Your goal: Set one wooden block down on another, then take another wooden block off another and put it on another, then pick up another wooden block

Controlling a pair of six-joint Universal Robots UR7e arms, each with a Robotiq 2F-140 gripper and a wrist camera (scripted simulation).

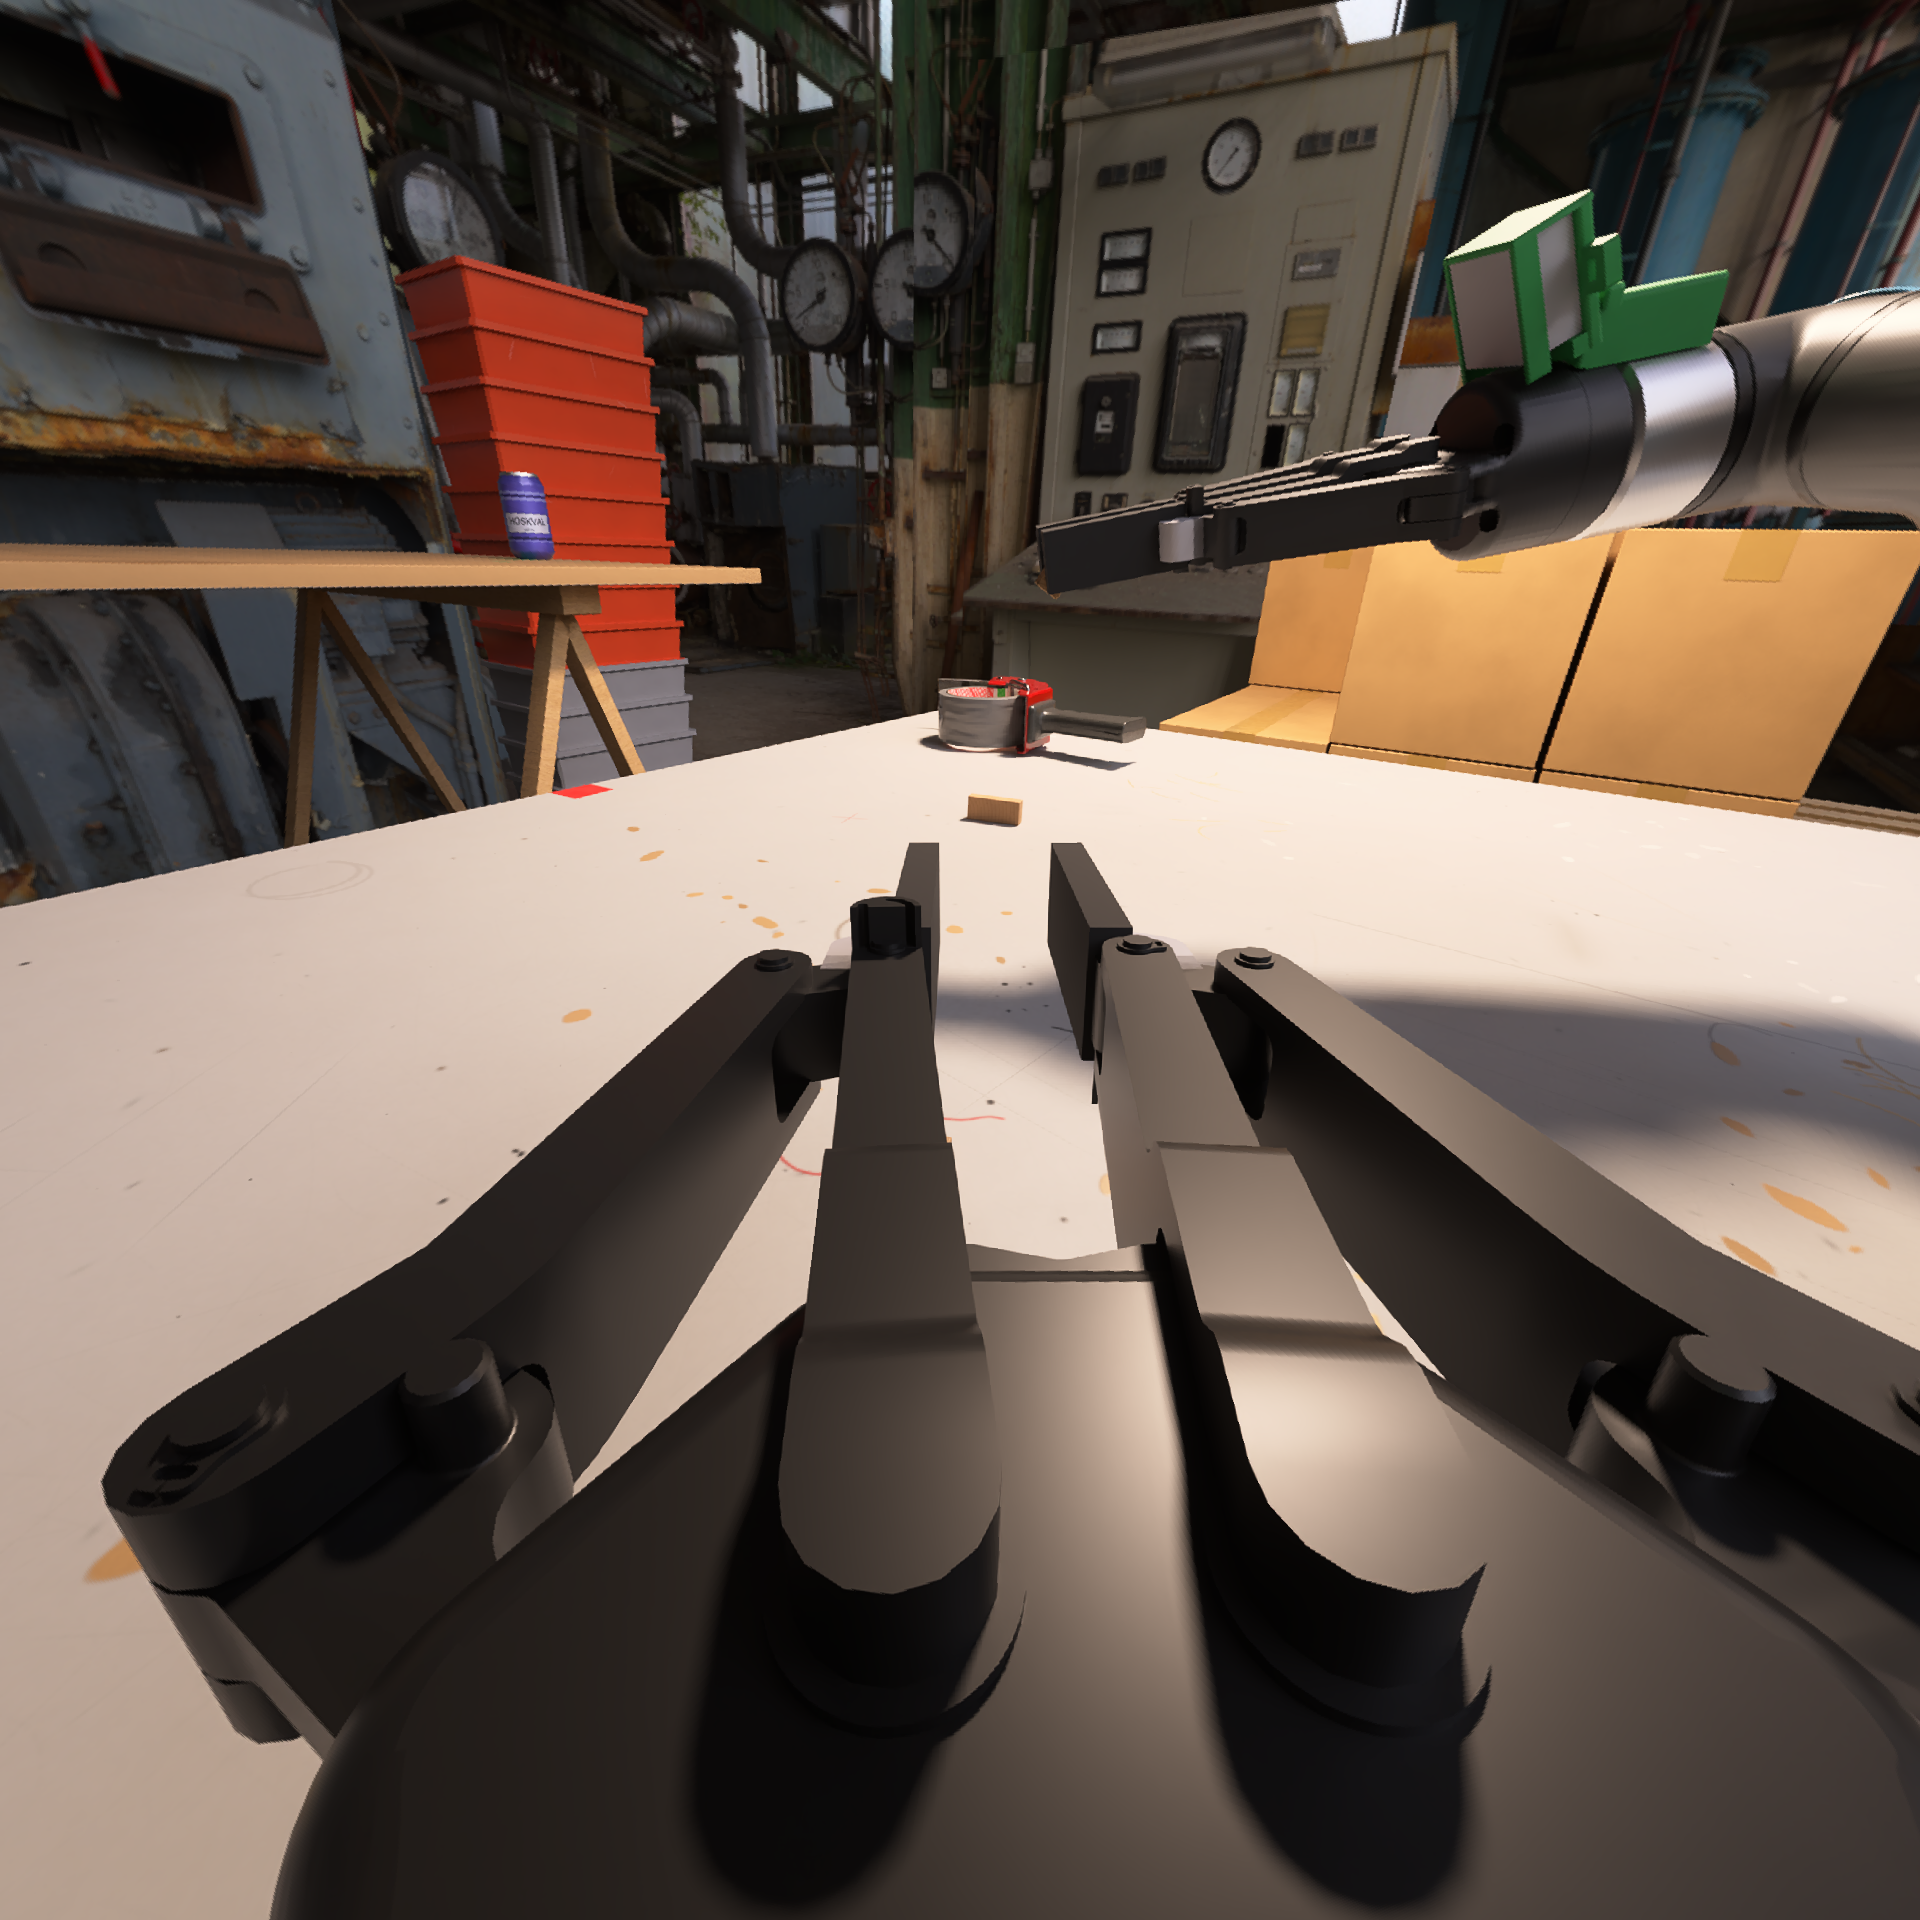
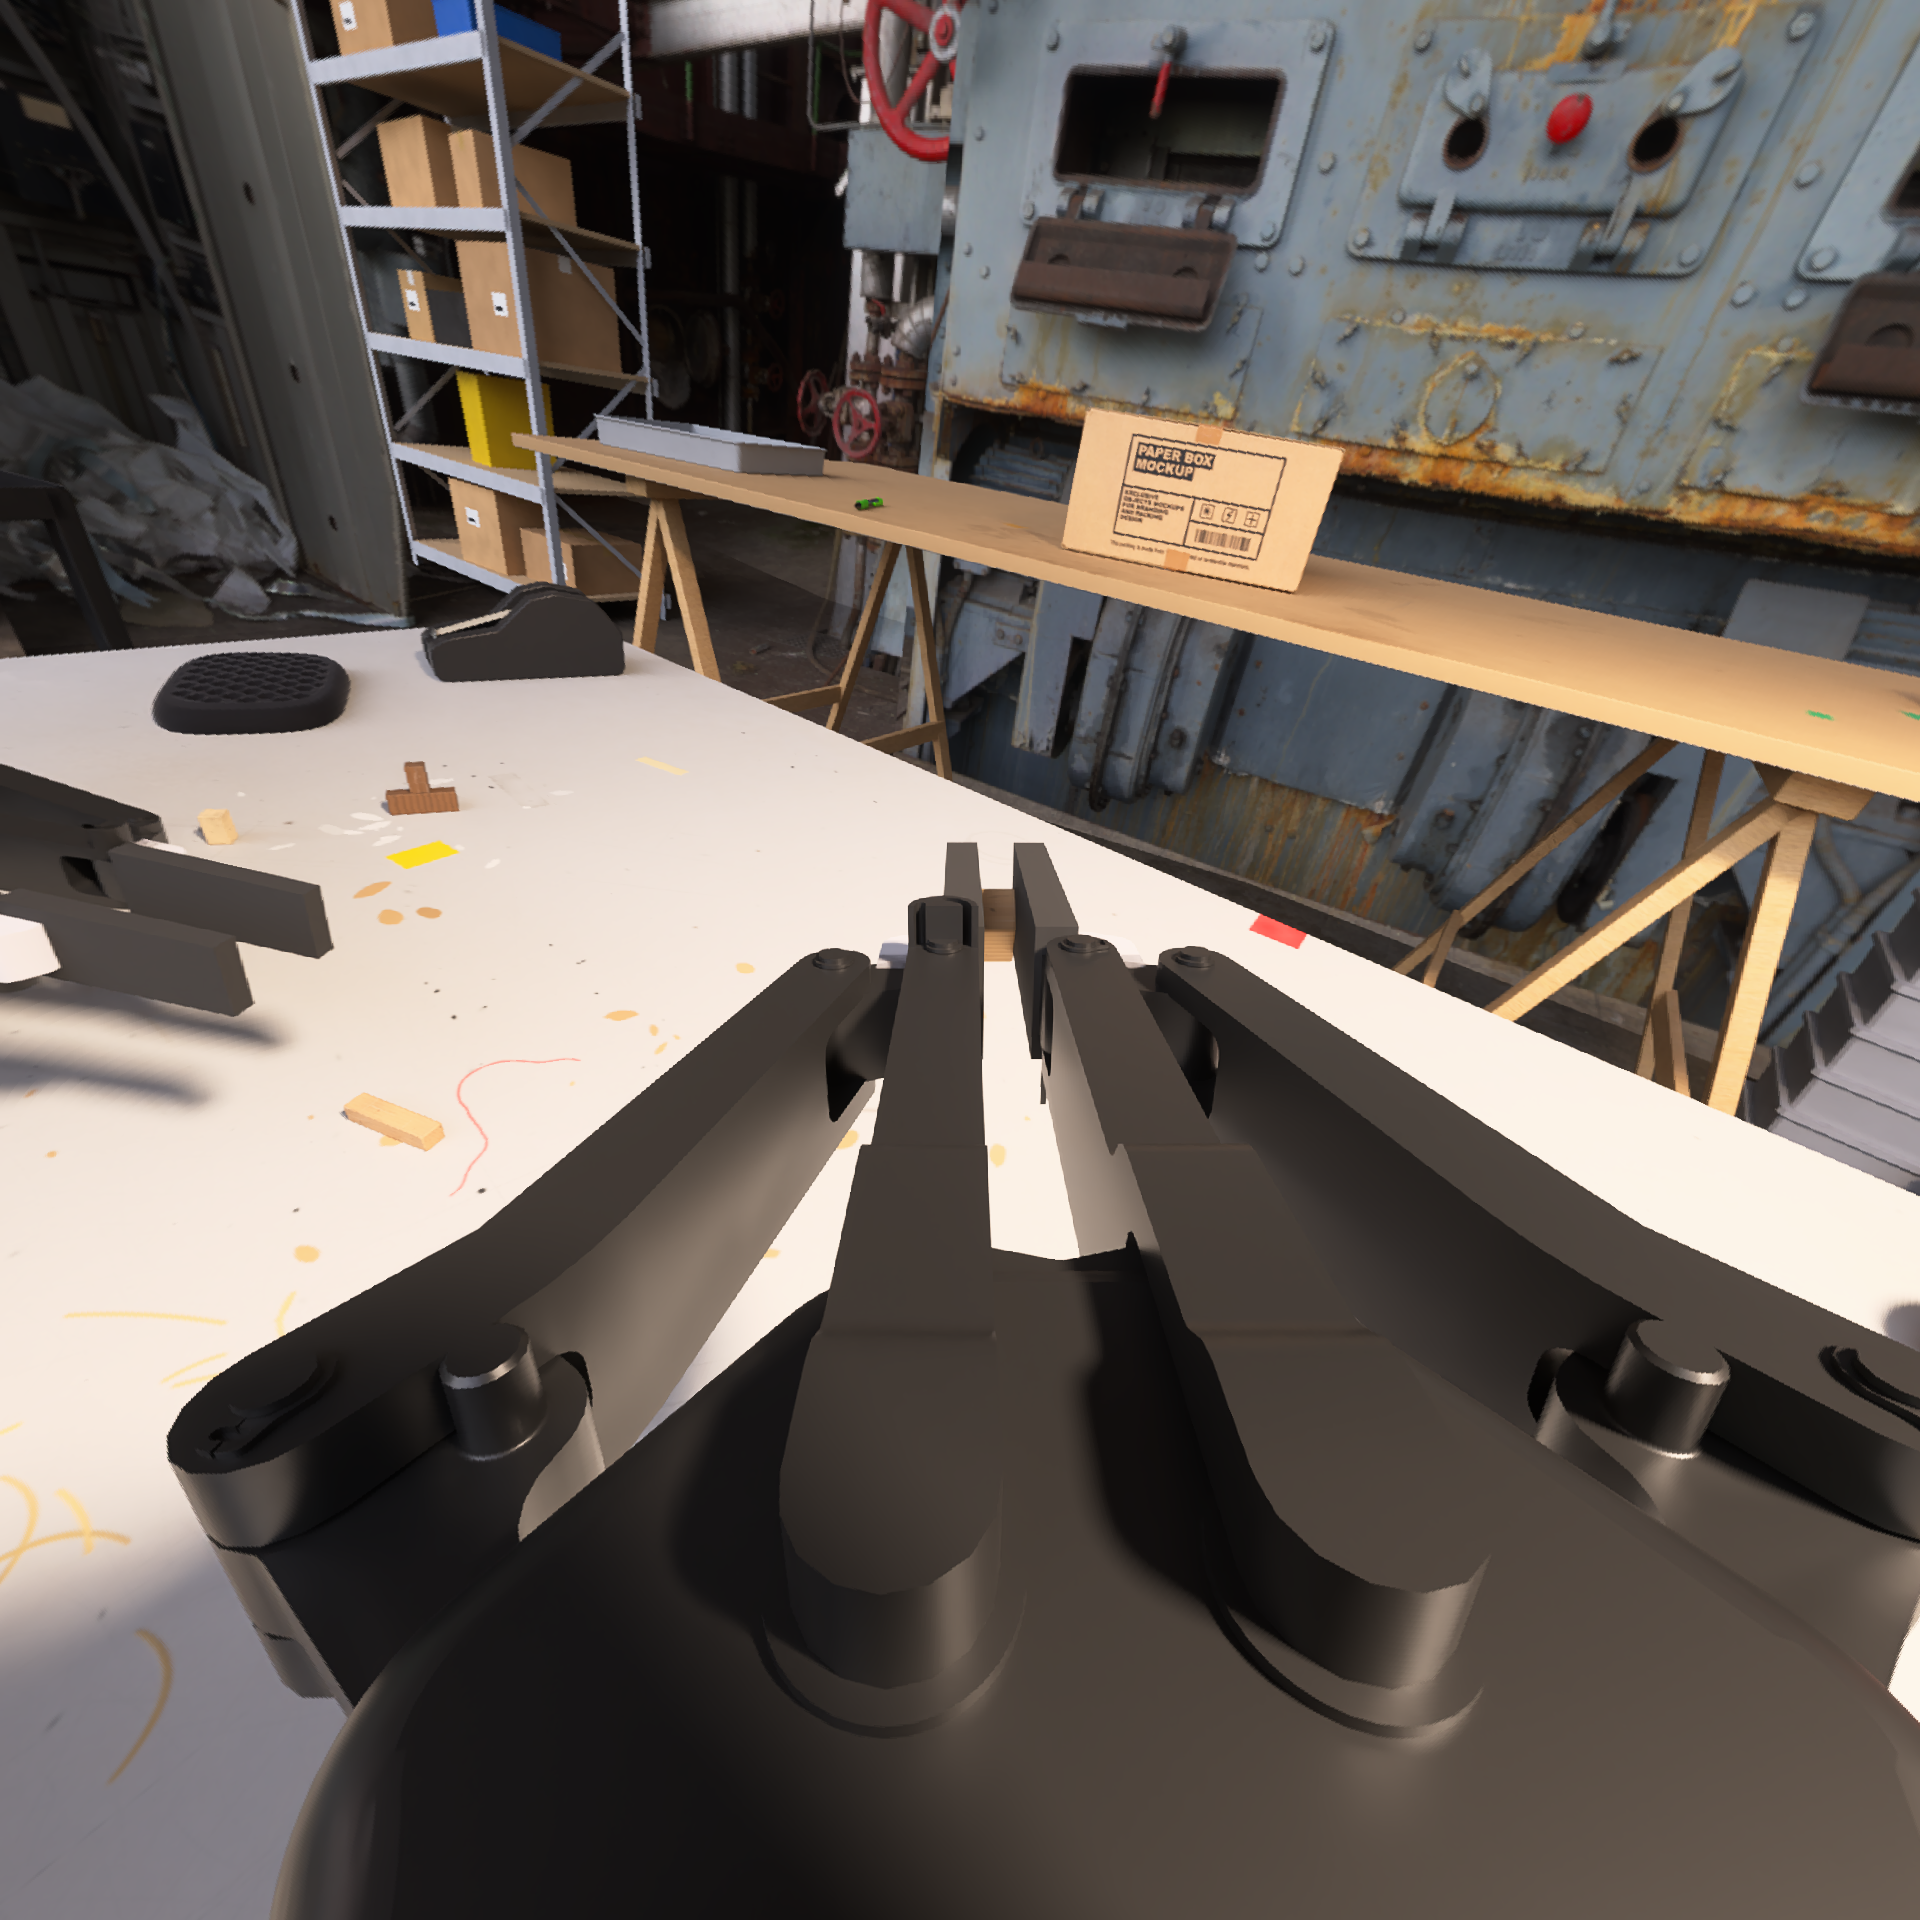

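While the right gripper (image 2: 995,883) hangs above the white table (image 2: 644,1039), its fingers pinch a small pale wooden block (image 2: 997,923); only a sliver of wood shows between the pads. Red tape patch (image 2: 1278,930) lies on the table just beyond the fingertips, near the edge.

Left gripper (image 1: 992,883): fingers spread partway, nothing between them, held low over the table. Ahead of its tips, apart from them, a light wooden block (image 1: 994,809) lies flat. Farther back, a tape dispenser (image 1: 1023,715) with red trim, near the far edge.

From the right wrist view, other blocks on the table:
- long pale block (image 2: 393,1121), lying flat, near a red scribble.
- small pale cube (image 2: 217,826), just beyond the left gripper's fingers.
- dark brown pair (image 2: 421,792): one block standing on another, flat one, touching.
- yellow tape patch (image 2: 422,854) near that pair.

At the far table corner: black honeycomb pad (image 2: 251,690) and black tape holder (image 2: 525,634), apart from each other.

Which of the blocks in one view matches that in the other cannot be told.
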